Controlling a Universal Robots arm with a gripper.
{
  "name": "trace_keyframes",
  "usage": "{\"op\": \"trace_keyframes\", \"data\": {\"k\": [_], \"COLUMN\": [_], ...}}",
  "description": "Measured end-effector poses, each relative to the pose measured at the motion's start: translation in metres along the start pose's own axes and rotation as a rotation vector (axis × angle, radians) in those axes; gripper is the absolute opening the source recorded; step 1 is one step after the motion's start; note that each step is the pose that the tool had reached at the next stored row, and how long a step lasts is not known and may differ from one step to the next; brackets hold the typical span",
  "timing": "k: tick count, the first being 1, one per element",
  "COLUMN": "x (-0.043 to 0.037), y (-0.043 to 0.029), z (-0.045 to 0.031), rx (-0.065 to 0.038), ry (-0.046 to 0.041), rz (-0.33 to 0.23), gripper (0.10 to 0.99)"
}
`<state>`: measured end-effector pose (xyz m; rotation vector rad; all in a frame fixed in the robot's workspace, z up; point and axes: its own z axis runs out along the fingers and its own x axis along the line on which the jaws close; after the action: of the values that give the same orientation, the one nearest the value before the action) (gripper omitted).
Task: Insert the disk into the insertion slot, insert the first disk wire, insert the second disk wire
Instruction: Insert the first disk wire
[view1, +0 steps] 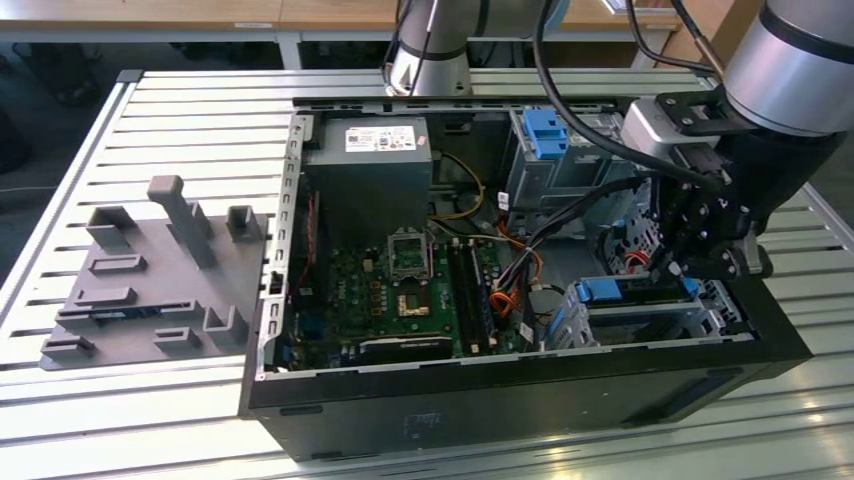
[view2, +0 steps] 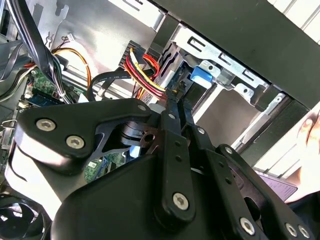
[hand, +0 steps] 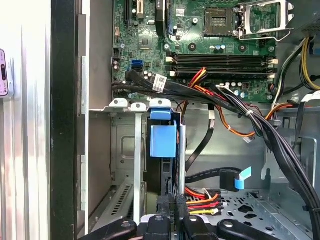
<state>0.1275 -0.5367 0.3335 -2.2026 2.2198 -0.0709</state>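
The disk (view1: 641, 291) sits in the insertion slot (view1: 603, 325), a low grey cage at the case's front corner on the exterior view's right. Its blue carrier (hand: 163, 140) stands edge-on between the cage walls (hand: 125, 150). My gripper (view1: 687, 270) reaches down into the case just behind the disk. In both wrist views its fingers are close together at the end of a red, yellow and black disk wire (hand: 202, 202), right by the disk's rear edge (view2: 172, 97). A black flat wire with a blue-tipped plug (hand: 231, 180) lies loose nearby.
A taller grey box with a blue clip (view1: 547, 130) stands further back in the case. Cable bundles (hand: 250, 120) cross above the motherboard (view1: 400, 290). A grey fixture block (view1: 154, 270) lies on the table. A hand (view2: 309, 132) rests outside the case.
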Motion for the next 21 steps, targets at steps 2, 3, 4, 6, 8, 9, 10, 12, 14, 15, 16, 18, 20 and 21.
{"op": "trace_keyframes", "data": {"k": [2, 3, 4, 6, 8, 9, 10, 12, 14, 15, 16, 18, 20, 21], "x": [0.0, 0.0, 0.0, 0.0, 0.0, 0.0, 0.0, -0.0001, -0.0001, -0.0001, -0.0001, -0.0001, -0.0001, -0.0001], "y": [-0.0003, -0.0003, -0.0003, -0.0003, -0.0003, -0.0003, -0.0003, -0.0003, -0.0003, -0.0003, -0.0003, -0.0002, -0.0002, -0.0002], "z": [0.0003, 0.0004, 0.0005, 0.0007, 0.0009, 0.0011, 0.0013, 0.0019, 0.0024, 0.0027, 0.0031, 0.004, 0.005, 0.0055], "rx": [0.0, 0.0, 0.0, 0.0, 0.0, 0.0, 0.0, 0.0, 0.0, 0.0, 0.0, 0.0, 0.0, 0.0], "ry": [0.0001, 0.0, 0.0, 0.0001, 0.0001, -0.0001, 0.0, -0.0001, 0.0, 0.0, -0.0001, 0.0, 0.0, 0.0], "rz": [0.0, 0.001, 0.001, 0.001, 0.001, 0.001, 0.001, 0.001, 0.001, 0.001, 0.001, 0.001, 0.001, 0.001], "gripper": [0.165, 0.165, 0.165, 0.165, 0.165, 0.165, 0.165, 0.165, 0.165, 0.165, 0.165, 0.165, 0.165, 0.165]}}
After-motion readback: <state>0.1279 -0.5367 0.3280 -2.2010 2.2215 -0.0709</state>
